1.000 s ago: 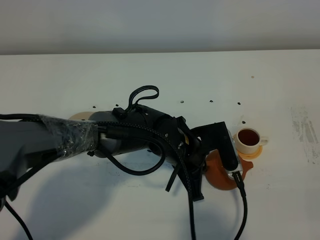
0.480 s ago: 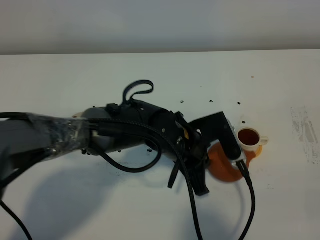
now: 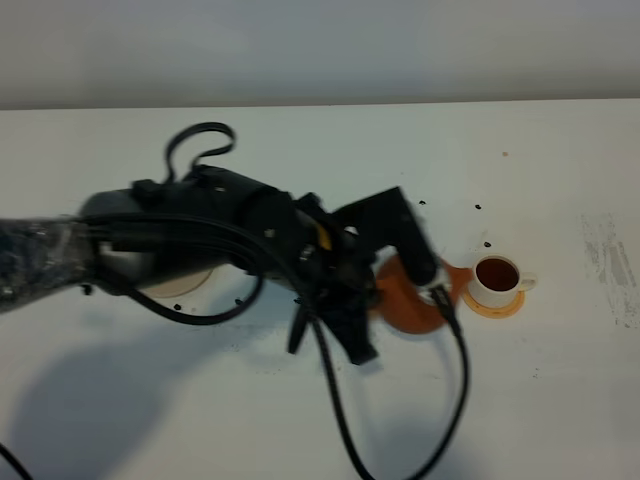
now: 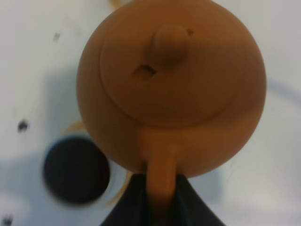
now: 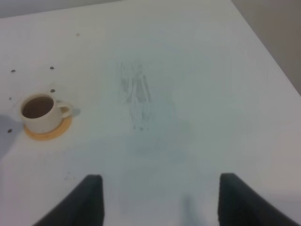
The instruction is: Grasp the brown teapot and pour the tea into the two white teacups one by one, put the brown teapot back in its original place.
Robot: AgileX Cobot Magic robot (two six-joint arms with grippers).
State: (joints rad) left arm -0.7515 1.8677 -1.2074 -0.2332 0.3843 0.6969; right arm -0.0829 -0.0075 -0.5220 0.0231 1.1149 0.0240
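On the left side of the white table (image 3: pixel 560 400) the left arm (image 3: pixel 150 245) reaches across toward the right. Under the arm, a part of the pale beige coaster (image 3: pixel 185 287) is visible; it has nothing on it that I can see.

At the end of this arm, the left gripper (image 4: pixel 157 197) is clenched on the loop handle (image 4: pixel 160 176) of the brown teapot (image 3: pixel 405 300). In the left wrist view the two dark fingers (image 4: pixel 129 205) press the handle from both sides, and the lid with its small knob (image 4: pixel 169 43) faces the camera. The teapot is in the air, near the middle of the table, right of the beige coaster and just left of the right-hand cup. It looks blurred in the high view.

Below the teapot in the wrist view there is a cup full of dark tea (image 4: pixel 75 168) on an orange coaster; most of its rim is blurred.

More to the right stands a white teacup (image 3: pixel 497 278) on its orange coaster (image 3: pixel 492 304), also filled with dark tea, its handle pointing right.

The right gripper (image 5: pixel 157 197) is released: its two fingers (image 5: pixel 89 197) are wide apart above the bare right part of the table, and hold nothing.
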